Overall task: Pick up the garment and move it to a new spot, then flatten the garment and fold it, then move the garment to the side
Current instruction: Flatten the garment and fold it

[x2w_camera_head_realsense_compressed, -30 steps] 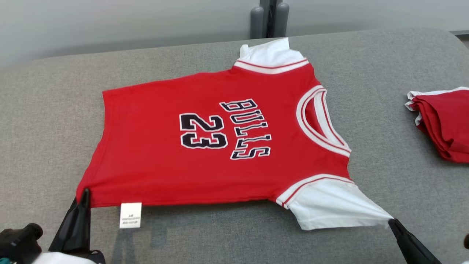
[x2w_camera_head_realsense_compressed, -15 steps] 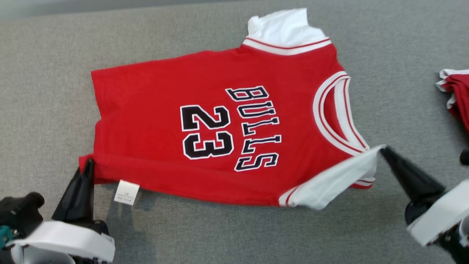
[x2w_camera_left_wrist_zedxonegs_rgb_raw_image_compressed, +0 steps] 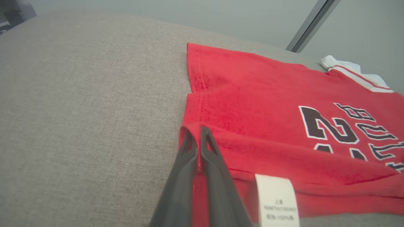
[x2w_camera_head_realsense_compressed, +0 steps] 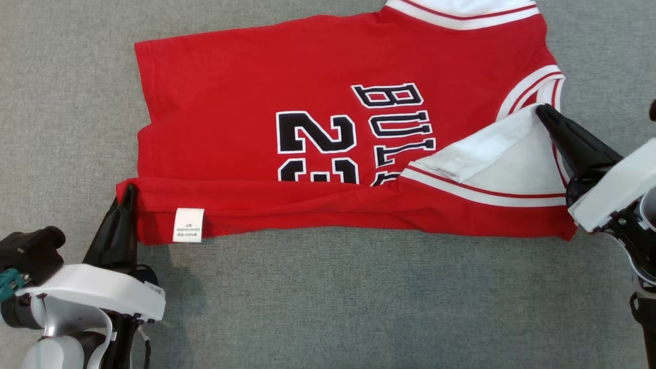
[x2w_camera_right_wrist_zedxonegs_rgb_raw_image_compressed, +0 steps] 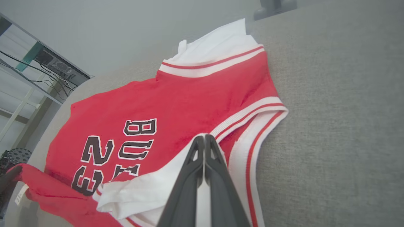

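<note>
Garment (x2w_camera_head_realsense_compressed: pixel 246 77) red, "23" and "BUL" legible, tag (x2w_camera_head_realsense_compressed: pixel 188 224) unreadable

At bottom centre, the white sleeve (x2w_camera_right_wrist_zedxonegs_rgb_raw_image_compressed: pixel 148 192) of the red garment (x2w_camera_right_wrist_zedxonegs_rgb_raw_image_compressed: pixel 176 97) is pinched between closed fingers (x2w_camera_right_wrist_zedxonegs_rgb_raw_image_compressed: pixel 189 176), above the grey surface (x2w_camera_right_wrist_zedxonegs_rgb_raw_image_compressed: pixel 331 126).

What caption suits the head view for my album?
Left gripper and right gripper pinch the red jersey, near edge folded over.
</note>
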